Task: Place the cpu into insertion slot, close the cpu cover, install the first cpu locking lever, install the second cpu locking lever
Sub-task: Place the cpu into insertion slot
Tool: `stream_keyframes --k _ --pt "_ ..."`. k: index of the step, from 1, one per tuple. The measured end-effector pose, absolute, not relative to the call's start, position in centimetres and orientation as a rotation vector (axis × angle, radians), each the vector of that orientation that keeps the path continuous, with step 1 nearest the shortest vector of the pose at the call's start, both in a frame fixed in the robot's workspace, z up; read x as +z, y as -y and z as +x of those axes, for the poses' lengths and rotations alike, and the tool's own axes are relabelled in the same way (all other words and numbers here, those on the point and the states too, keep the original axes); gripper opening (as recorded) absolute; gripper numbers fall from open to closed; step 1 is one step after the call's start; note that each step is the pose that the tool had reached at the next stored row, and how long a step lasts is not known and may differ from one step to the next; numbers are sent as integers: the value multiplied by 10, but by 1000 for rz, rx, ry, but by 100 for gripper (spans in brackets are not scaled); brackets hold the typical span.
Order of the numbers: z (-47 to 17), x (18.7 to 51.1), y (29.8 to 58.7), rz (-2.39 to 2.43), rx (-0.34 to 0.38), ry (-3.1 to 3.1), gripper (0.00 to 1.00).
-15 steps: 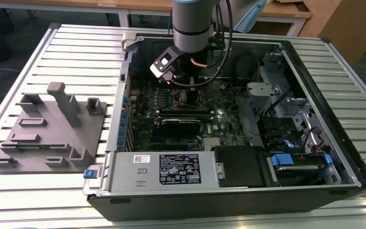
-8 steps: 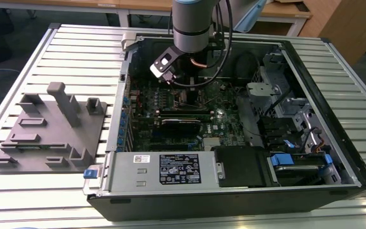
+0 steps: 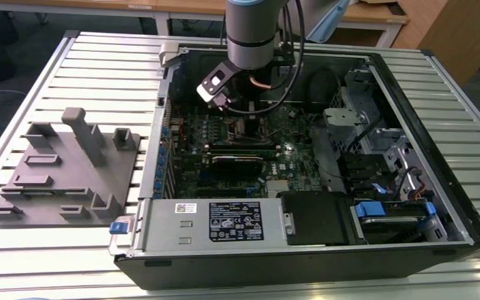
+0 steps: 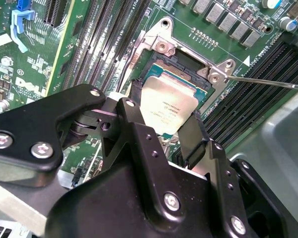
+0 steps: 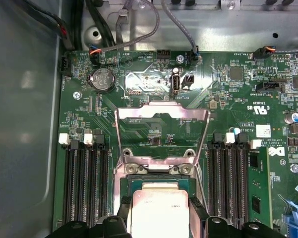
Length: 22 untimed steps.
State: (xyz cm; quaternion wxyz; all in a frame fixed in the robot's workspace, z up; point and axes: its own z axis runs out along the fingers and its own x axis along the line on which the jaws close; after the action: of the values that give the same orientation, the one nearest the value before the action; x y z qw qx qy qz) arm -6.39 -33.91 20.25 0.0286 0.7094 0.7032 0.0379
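Clamping the cpu (image 4: 169, 106) — seemingly above the insertion slot (image 4: 187, 78) — the gripper (image 4: 160, 120) hangs inside the open computer case.

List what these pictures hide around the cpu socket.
Contact field of the insertion slot: both wrist views, covered by the cpu.
Part of the cpu's rim: both wrist views, behind the jaws.
Socket area: exterior view, blocked by the arm.
Whether the cpu is seated: cannot tell.

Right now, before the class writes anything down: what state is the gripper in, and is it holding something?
Gripper: shut on the cpu, holding it at the insertion slot.
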Motion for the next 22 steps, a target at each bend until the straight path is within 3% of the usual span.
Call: stream_keyframes --k 22 --pt "-66 197 338 2189 117 -2170 54"
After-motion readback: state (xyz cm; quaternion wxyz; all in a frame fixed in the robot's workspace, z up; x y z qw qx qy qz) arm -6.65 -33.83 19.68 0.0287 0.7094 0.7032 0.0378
